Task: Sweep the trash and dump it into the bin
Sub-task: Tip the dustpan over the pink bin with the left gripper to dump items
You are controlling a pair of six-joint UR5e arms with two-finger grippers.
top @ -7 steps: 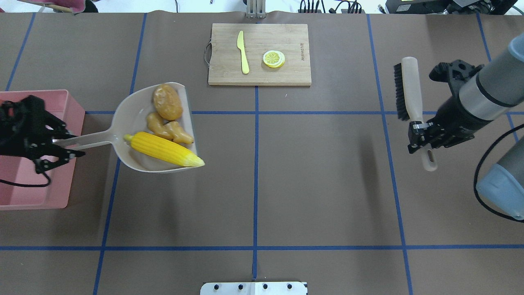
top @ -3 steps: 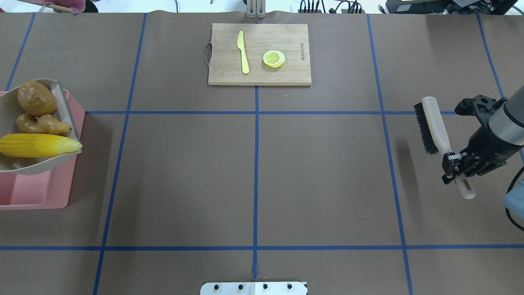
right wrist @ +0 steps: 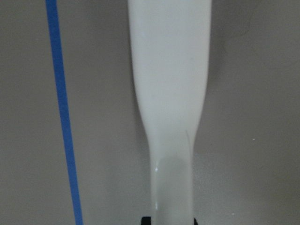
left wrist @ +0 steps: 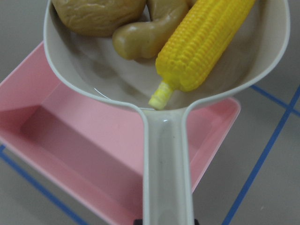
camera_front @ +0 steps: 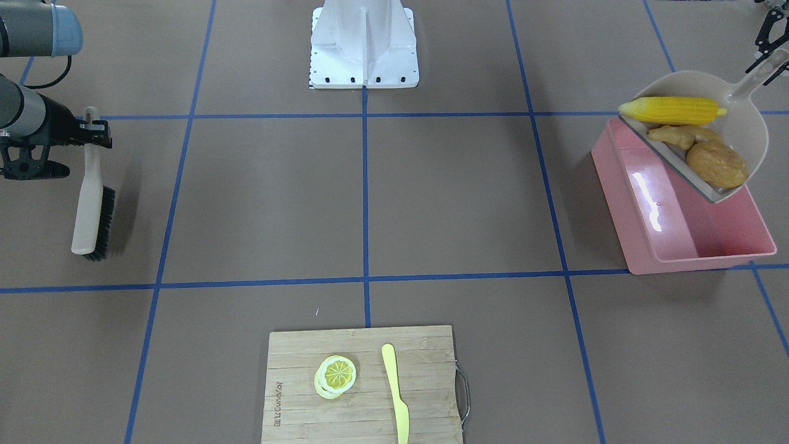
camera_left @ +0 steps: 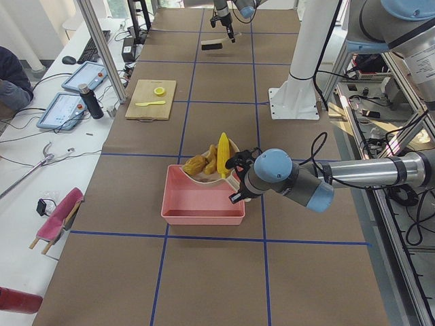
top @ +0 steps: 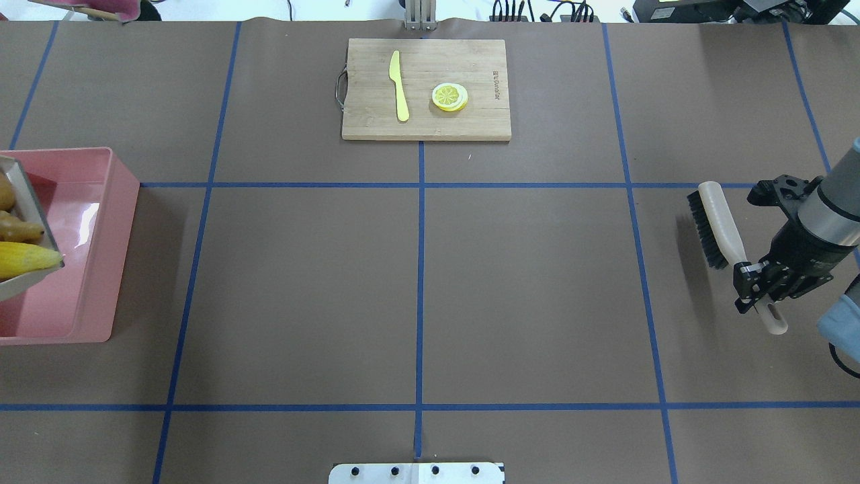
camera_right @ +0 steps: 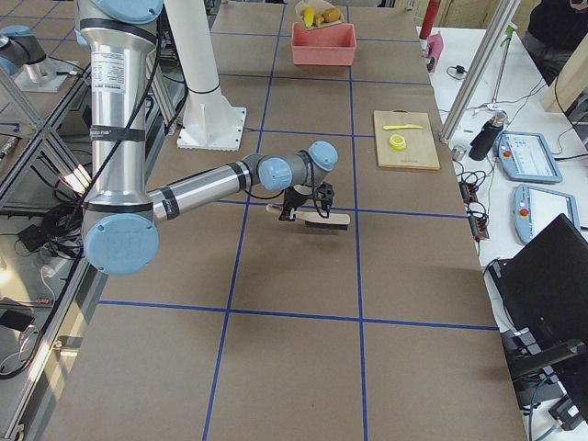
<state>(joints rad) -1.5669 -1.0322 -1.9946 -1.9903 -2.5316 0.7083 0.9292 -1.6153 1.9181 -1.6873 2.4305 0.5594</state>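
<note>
Left end effector (camera_front: 769,54): clamped on dustpan (camera_front: 749,117) handle, over bin (camera_front: 616,197).
Trash (camera_front: 678,135): all three in dustpan.
Right end effector (top: 751,286): clamped on brush (top: 715,215).

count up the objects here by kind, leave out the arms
toy foods: 4 (corn, ginger, potato, lemon slice)
tools: 3 (dustpan, brush, knife)
bin: 1
board: 1
total: 9

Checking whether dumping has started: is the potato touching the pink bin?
Apart. The left wrist view shows the potato lying inside the dustpan, with the bin beneath the pan.
</note>
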